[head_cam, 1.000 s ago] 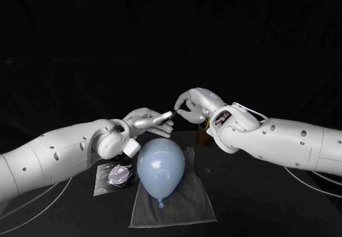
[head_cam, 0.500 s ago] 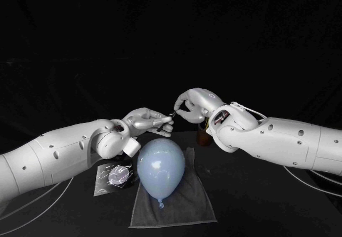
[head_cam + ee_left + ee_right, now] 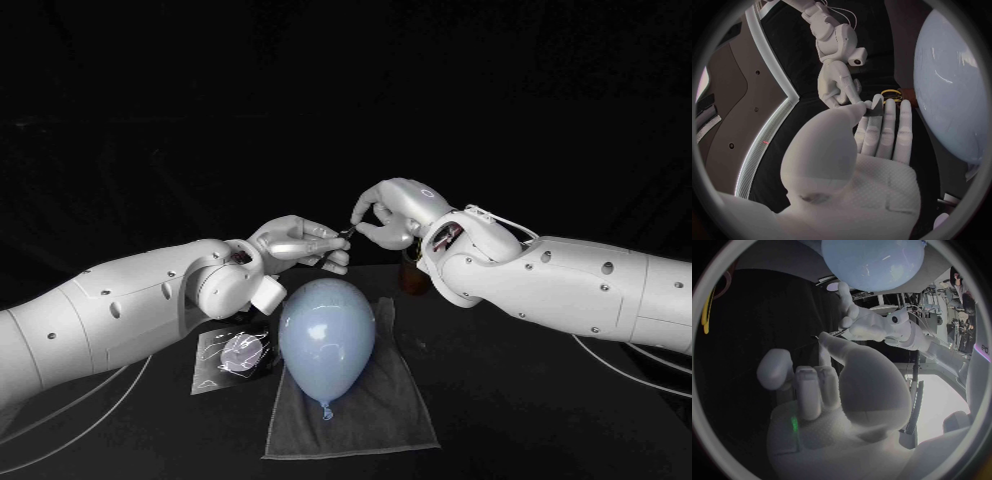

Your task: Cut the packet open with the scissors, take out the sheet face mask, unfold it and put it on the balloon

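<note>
The pale blue balloon (image 3: 326,335) lies on a grey cloth (image 3: 361,420) at the table's middle. Above its far end my two hands meet. My left hand (image 3: 300,245) pinches a small dark piece (image 3: 874,107) between thumb and fingers; I cannot tell what the piece is. My right hand (image 3: 389,212) has its fingers curled down and pinches the same piece at the other end. In the left wrist view the right hand (image 3: 837,75) touches the piece just beyond my left thumb. A black packet (image 3: 238,355) lies flat to the balloon's left.
Scissors with yellow handles (image 3: 411,275) stand in a brown cup on the table behind the balloon, partly hidden under my right arm; one handle ring (image 3: 892,93) shows past my left fingers. Cables run along the table under both arms.
My left hand has closed its fingers a little and edged towards the right hand. The balloon, cloth and packet have not moved.
</note>
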`<state>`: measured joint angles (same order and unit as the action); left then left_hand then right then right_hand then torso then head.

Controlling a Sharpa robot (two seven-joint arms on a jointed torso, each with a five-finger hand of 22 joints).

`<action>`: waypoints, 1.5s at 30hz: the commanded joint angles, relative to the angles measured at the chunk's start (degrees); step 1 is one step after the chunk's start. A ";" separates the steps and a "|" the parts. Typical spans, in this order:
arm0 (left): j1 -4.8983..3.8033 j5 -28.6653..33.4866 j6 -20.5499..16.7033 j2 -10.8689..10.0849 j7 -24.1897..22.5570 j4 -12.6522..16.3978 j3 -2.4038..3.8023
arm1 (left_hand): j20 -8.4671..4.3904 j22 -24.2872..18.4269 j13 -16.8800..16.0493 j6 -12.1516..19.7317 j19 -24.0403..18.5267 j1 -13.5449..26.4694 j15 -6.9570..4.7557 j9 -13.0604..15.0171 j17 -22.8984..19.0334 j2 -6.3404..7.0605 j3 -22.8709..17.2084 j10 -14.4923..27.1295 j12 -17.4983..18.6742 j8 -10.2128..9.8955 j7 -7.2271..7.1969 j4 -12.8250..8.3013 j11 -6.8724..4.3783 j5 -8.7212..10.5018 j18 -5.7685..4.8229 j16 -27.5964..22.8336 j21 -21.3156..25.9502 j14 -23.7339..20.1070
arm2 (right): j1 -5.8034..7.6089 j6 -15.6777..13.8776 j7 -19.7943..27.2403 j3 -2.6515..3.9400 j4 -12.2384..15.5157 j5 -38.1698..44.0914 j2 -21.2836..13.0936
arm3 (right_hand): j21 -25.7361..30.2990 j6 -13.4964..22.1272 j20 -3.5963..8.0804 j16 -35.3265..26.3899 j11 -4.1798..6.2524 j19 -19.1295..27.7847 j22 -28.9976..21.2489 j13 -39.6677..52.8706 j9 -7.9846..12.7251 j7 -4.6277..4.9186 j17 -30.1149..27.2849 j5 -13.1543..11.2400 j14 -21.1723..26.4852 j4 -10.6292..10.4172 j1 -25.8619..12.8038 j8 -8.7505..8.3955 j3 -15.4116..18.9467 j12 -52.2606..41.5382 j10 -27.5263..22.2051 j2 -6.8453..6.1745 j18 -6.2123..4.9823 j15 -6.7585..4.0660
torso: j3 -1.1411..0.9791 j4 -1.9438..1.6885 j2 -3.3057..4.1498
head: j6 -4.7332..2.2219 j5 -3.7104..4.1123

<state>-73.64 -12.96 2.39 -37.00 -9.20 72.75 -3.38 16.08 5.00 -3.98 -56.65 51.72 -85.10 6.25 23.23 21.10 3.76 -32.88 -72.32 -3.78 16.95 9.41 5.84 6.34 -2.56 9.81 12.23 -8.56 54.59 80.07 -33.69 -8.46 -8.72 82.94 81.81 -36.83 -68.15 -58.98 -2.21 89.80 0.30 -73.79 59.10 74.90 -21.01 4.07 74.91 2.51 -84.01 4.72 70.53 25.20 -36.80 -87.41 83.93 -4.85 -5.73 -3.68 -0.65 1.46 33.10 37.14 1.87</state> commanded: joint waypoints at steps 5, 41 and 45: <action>-0.10 0.46 -1.35 -0.90 -0.98 0.07 0.04 | -0.49 0.23 -0.07 0.13 -0.07 3.00 0.00 2.43 0.44 0.36 -3.56 -0.77 -0.14 1.00 -0.40 -2.76 -0.08 -0.21 0.49 -0.24 -0.55 0.58 | 0.07 -2.94 5.82 -0.08 -1.01 -8.68 -0.48 | 21.94 20.27 -3.15 -20.44 -3.91 16.67 -22.36 -16.42 -0.22 4.40 -17.03 0.39 8.53 -5.06 -6.32 -13.18 8.33 36.90 -15.59 -6.38 -4.10 3.51 | -0.04 0.03 -0.05 | -0.07 -0.32; 1.37 -4.74 -8.60 -25.72 -1.05 0.65 -2.39 | -2.55 3.03 0.08 -0.68 2.69 7.15 -0.59 2.72 1.41 0.59 -5.22 -1.31 -0.01 1.24 -0.69 -8.41 -0.36 -0.21 0.57 0.96 -5.39 2.43 | -1.43 2.51 25.20 -0.45 -2.01 -47.14 -9.81 | 56.84 10.68 -10.23 -72.06 -8.57 18.50 -48.39 -64.75 0.03 8.11 -47.16 0.41 21.87 -14.58 6.45 -14.46 15.71 72.57 -22.76 -2.29 -4.82 9.24 | -0.36 -0.23 -0.59 | 4.62 -18.81; 2.00 -6.89 -10.45 -27.80 -0.82 -0.61 -2.63 | -4.59 6.08 0.16 -1.15 4.96 7.33 -1.97 2.40 3.33 -0.13 -2.80 -1.49 0.03 0.96 -1.20 -9.41 -0.82 -0.21 0.38 4.41 -10.18 6.25 | -1.71 2.95 25.26 -0.50 -2.16 -47.37 -9.82 | 57.05 10.39 -10.23 -72.43 -8.62 18.35 -48.61 -65.39 0.16 8.20 -47.27 0.42 21.67 -14.71 6.54 -14.60 15.68 72.99 -22.42 -2.31 -4.81 9.26 | -0.39 -0.28 -0.43 | 5.35 -23.18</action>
<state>-71.81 -17.03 -5.76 -64.60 -9.10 72.40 -6.04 11.67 10.90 -3.87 -57.62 56.54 -77.57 4.46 24.05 24.30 4.31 -36.21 -73.76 -3.78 18.19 8.39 -3.84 5.73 -2.50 9.67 16.45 -18.48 60.47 78.40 -32.55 15.57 -9.25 80.88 35.75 -46.64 -11.42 -48.25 -12.41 17.54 -8.40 -55.06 10.54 9.59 -20.90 12.32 27.72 2.85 -61.93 -9.58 76.53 10.84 -21.19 -14.79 61.12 -7.17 -9.65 5.53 -1.03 1.21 32.60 41.90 -18.39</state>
